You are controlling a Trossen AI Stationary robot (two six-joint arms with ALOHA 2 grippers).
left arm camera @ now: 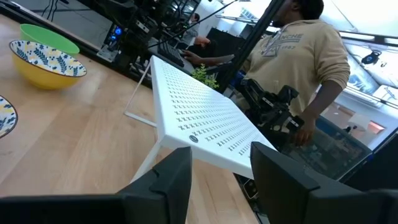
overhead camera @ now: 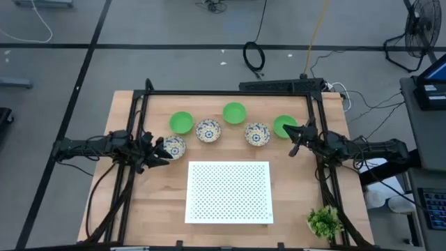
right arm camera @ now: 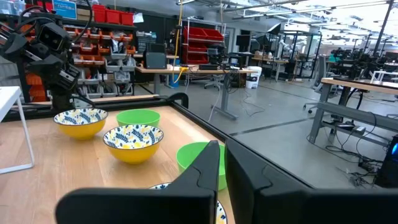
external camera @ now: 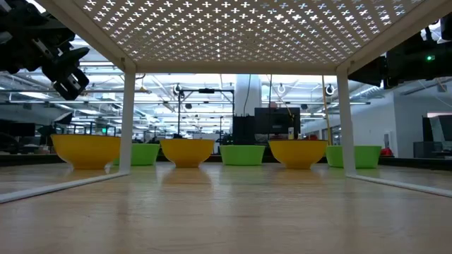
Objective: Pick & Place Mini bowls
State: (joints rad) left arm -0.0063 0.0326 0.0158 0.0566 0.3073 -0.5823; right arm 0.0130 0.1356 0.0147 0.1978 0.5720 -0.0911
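Six mini bowls stand on their bases in a loose row on the wooden table. Three are plain green. Three are patterned inside and yellow outside. My left gripper is open and hangs above the table beside the leftmost patterned bowl. My right gripper is shut and hovers at the right side of the rightmost green bowl, raised off the table.
A white perforated rack on thin legs stands at the table's near middle. A small leafy plant sits at the near right corner. A black frame borders the table. A person in a beige hoodie stands beyond the table.
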